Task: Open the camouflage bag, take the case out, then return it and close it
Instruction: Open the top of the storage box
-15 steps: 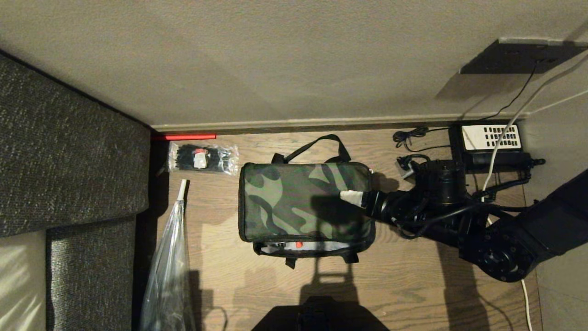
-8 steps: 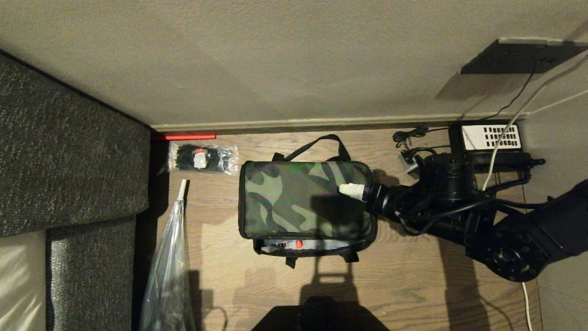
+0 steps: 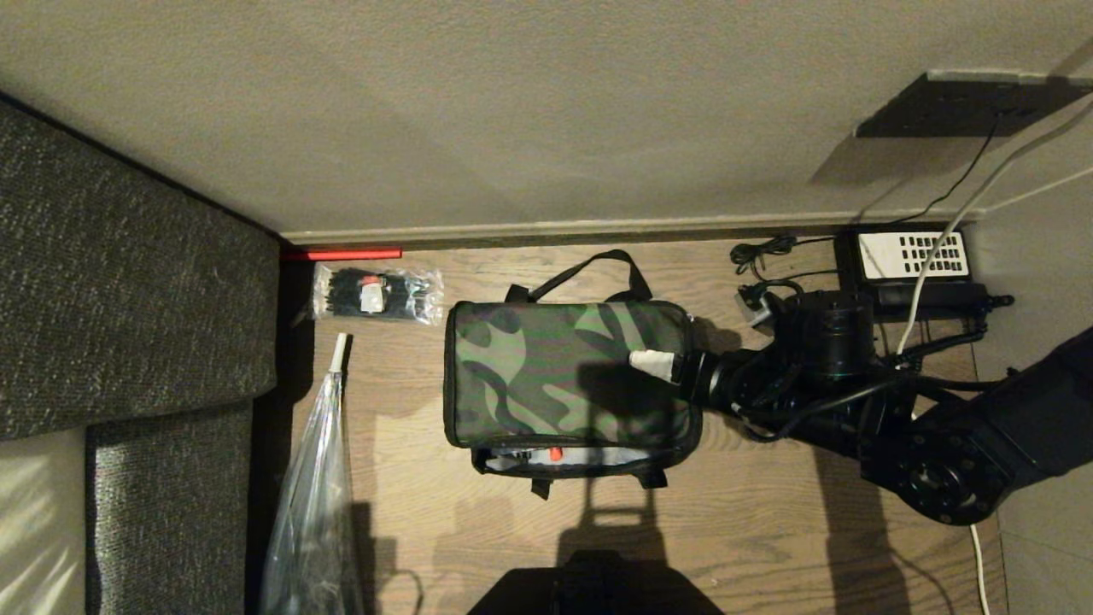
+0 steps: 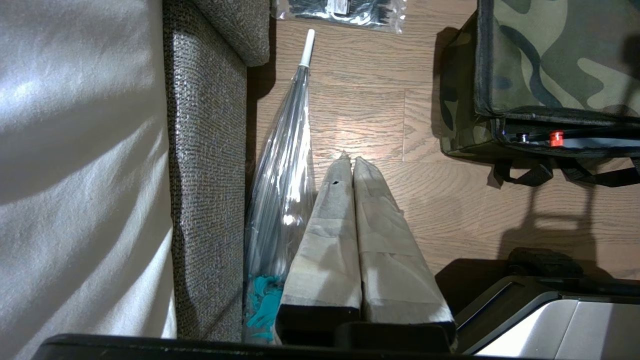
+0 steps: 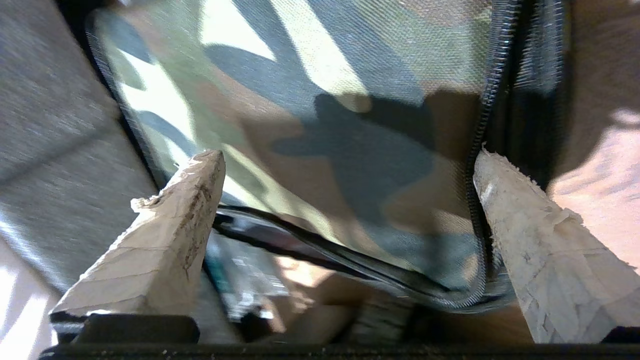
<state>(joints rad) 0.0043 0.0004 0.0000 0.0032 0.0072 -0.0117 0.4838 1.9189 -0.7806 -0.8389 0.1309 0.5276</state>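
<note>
**Two wide-spread fingers over a part-open bag**

Head view: the soft boxy camouflage bag with black edging lies flat on the wooden plank floor, its flap gaping along the near edge, where a small red-orange mark shows in the slot. That is probably the black case inside, though little of it can be seen. The right gripper reaches in from 3 o'clock over the bag's right end, low above the fabric; I judge it is placed there to take the flap or the zip. At 10 o'clock from the bag lies a clear packet of black ties; at 2 o'clock, a black telephone with white keypad and its cords. Nothing lies between gripper and bag, but the cords run close to the arm.

Left wrist view: the left gripper hangs parked with its taped fingers pressed together, holding nothing, beside a clear folded umbrella and a grey woven sofa, well apart from the bag.

Right wrist view: the taped fingers stand wide apart, empty, straddling the camouflage top; the black zip line runs past one tip and the flap lifts nearby.
</note>
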